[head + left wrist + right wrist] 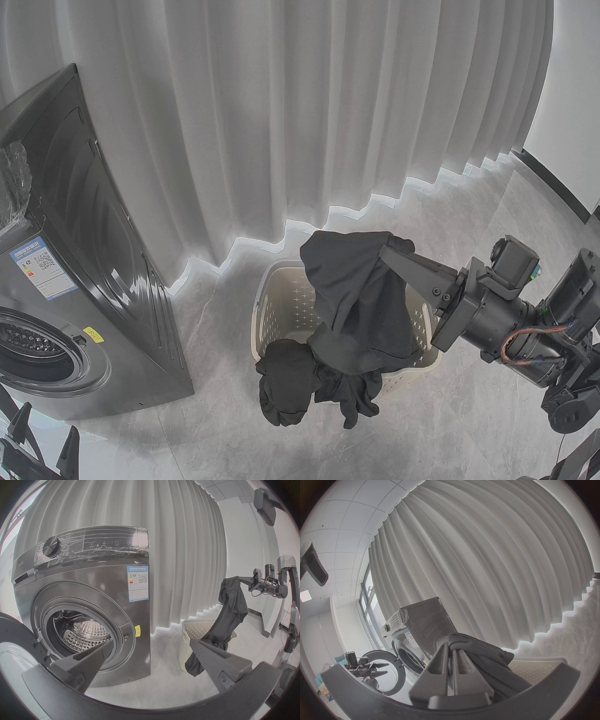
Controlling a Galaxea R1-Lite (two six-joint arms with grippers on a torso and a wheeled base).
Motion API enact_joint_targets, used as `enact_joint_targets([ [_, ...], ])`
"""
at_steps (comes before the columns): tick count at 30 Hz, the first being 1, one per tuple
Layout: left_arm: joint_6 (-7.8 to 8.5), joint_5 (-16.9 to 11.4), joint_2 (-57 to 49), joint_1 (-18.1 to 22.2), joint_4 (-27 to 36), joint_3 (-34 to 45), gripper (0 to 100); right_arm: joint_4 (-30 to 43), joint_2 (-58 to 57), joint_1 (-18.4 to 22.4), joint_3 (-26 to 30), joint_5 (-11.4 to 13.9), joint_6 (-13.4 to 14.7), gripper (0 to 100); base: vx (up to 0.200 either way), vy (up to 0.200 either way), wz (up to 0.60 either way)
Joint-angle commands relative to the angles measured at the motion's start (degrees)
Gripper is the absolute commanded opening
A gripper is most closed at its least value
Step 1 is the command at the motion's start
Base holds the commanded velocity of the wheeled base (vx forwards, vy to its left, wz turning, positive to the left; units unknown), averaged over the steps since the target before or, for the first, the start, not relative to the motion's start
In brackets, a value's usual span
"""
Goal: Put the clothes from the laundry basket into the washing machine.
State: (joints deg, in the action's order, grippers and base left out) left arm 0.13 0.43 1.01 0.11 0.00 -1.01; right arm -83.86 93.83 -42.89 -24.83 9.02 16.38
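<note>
**Laundry corner: items as they stand**

1. Right hand (pixel 386 251): fingers pinched tight on item 2, held up above item 3.
2. Black garment (pixel 356 294), soft cloth: gripped at its top fold. It hangs down from the right hand into the basket. Its lower end meets more dark cloth (pixel 287 381) bunched over the basket's near rim; I cannot tell whether that is a separate piece.
3. Cream perforated plastic laundry basket (pixel 281 306): on the floor, between the machine and the right arm, close to the curtain.
4. Dark grey front-loading washing machine (pixel 93 583): round door (pixel 12 655) swung open, steel drum (pixel 81 633) in view.
   - Clear plastic film (pixel 93 544) covers the control panel and its round dial (pixel 51 546).
   - Blue-and-white rating label (pixel 137 583) on the upper front, with coloured bars and a square code.
   - Small yellow sticker (pixel 137 630) lower down, beside the door opening.
5. Left hand (pixel 149 642): fingers spread wide, low in front of the machine's opening.
6. White pleated curtain (pixel 312 94), reaching to the floor.
7. Grey marbled tile floor (pixel 437 425).
</note>
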Motion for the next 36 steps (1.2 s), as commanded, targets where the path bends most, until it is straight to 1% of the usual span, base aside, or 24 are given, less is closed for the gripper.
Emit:
enact_joint_targets([
  [1,-0.05,0.01,-0.75,-0.02,-0.09,1.01,100,3.18,-5.24,-0.09,-0.83,-0.23,0.05,0,0.0,0.0,0.0],
  [4,-0.13,0.01,-0.75,0.07,-0.09,1.01,100,3.44,-5.85,0.52,-0.74,-0.32,0.05,0,0.0,0.0,0.0],
  [5,-0.05,0.01,-0.75,0.07,-0.09,1.01,100,3.53,-5.94,0.79,-0.57,0.21,-0.12,0,0.0,0.0,0.0],
  [7,-0.13,0.01,-0.75,0.07,-0.09,1.01,100,3.7,-5.76,1.05,-0.48,1.17,-0.12,0,-0.2,0.0,0.0],
  [10,-0.13,0.01,-0.75,0.07,-0.09,1.01,100,3.53,-5.24,2.19,-0.57,1.53,-0.12,0,-0.2,0.0,0.0],
  [12,-0.13,0.01,-0.75,0.07,-0.09,1.01,100,3.61,-4.8,2.9,-0.39,2.4,-0.21,0,-0.2,0.0,0.0],
  [15,-0.13,0.01,-0.75,-0.02,-0.09,1.01,100,3.61,-4.97,3.16,-0.48,4.87,-0.21,0,-0.133,0.0,0.0],
  [16,-0.13,0.01,-0.75,0.07,-0.09,1.01,100,3.61,-4.97,3.42,-0.74,5.31,-0.21,0,0.0,0.0,0.0],
  [18,-0.13,0.01,-0.75,0.07,-0.09,1.01,100,3.61,-4.97,3.51,-0.74,5.39,-0.21,0,0.0,0.0,0.0],
  [19,-0.13,0.01,-0.75,-0.02,-0.09,1.01,100,3.61,-5.06,3.86,-0.57,5.92,-0.3,0,0.0,0.0,0.0],
  [20,-0.13,0.01,-0.75,-0.02,-0.09,1.01,100,3.61,-5.06,3.86,-0.57,5.92,-0.3,0,0.0,0.0,0.0],
  [21,-0.13,0.01,-0.75,-0.02,-0.09,1.01,100,3.61,-5.06,3.86,-0.04,7.33,-0.12,0,0.0,0.0,0.0],
  [23,-0.13,0.01,-0.75,0.07,-0.09,1.01,100,3.61,-5.06,3.86,0.4,7.94,-0.12,0,0.0,0.0,0.0],
  [32,-0.13,0.01,-0.75,0.07,-0.09,1.01,100,3.09,-5.24,2.81,1.37,8.47,-0.56,0,-0.2,0.0,0.0],
  [34,-0.13,0.01,-0.75,-0.02,-0.09,1.01,100,2.91,-5.33,2.19,1.63,9.0,-0.56,0,-0.2,0.0,0.0],
  [36,-0.13,0.01,-0.75,-0.02,-0.09,1.01,100,2.65,-6.12,1.23,2.33,10.58,-0.56,0,-0.2,0.0,0.0],
])
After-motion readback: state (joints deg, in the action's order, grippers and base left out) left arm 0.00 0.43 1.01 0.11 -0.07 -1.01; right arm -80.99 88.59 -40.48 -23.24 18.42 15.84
